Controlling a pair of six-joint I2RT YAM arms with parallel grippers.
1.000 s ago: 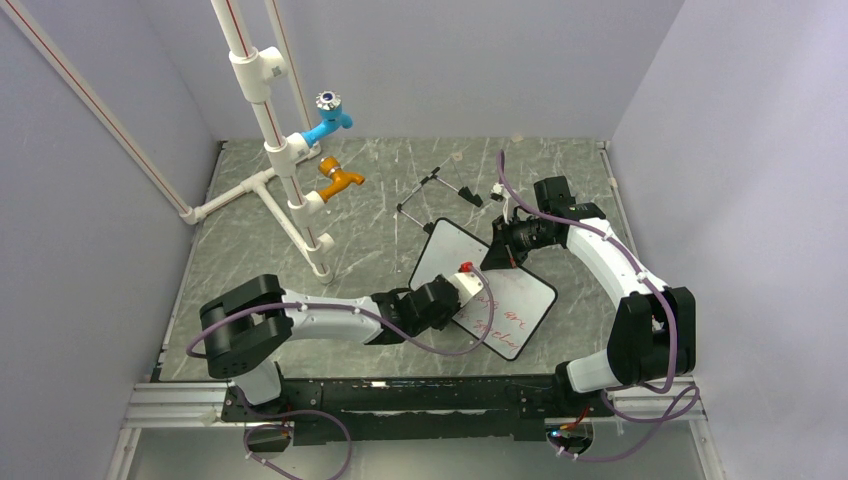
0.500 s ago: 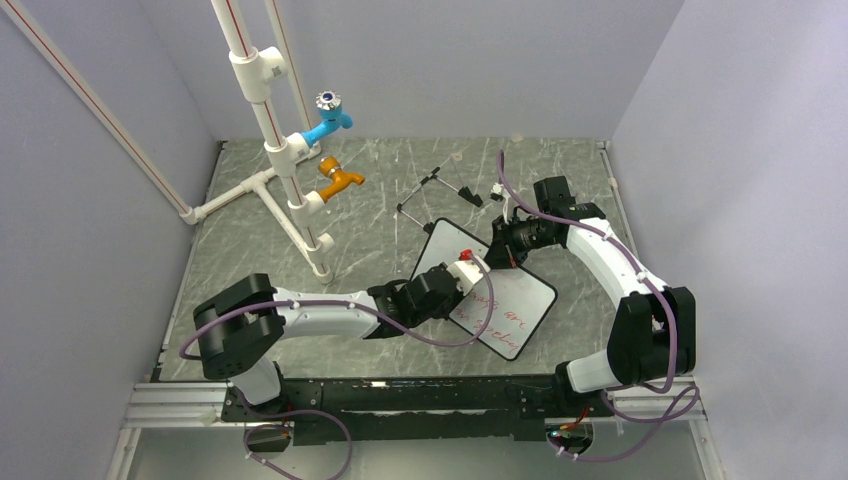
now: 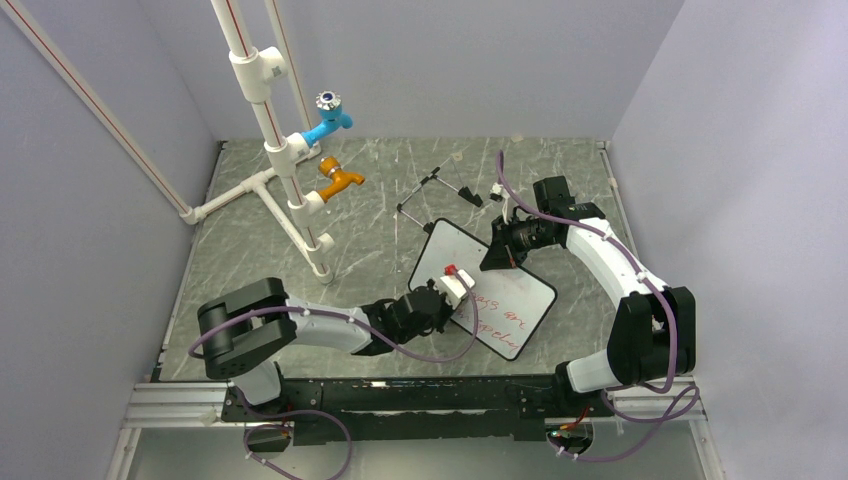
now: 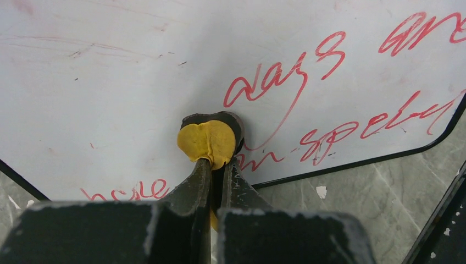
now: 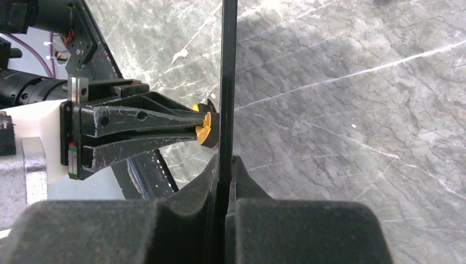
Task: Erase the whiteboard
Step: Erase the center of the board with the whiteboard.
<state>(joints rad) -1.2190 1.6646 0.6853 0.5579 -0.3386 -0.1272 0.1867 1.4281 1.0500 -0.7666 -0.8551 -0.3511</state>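
The whiteboard (image 3: 505,300) lies tilted at mid-table, with red handwriting on its right and near parts and its far-left part wiped white. My left gripper (image 3: 464,291) is shut on the small yellow-black eraser and presses it against the board face. In the left wrist view the eraser (image 4: 207,141) sits on the whiteboard (image 4: 126,77) beside red words, at the tips of the left gripper (image 4: 217,163). My right gripper (image 3: 497,256) is shut on the board's far edge. In the right wrist view the whiteboard (image 5: 227,66) shows edge-on between the fingers of the right gripper (image 5: 225,165).
Black wire easel feet (image 3: 436,193) lie apart from the board at the back. A white pipe stand (image 3: 290,180) with a blue tap (image 3: 328,120) and an orange tap (image 3: 341,181) stands at the back left. Grey walls close three sides.
My left gripper has slid the eraser across the board, first toward the far edge, then back toward the near left. The right gripper and the board have stayed put.
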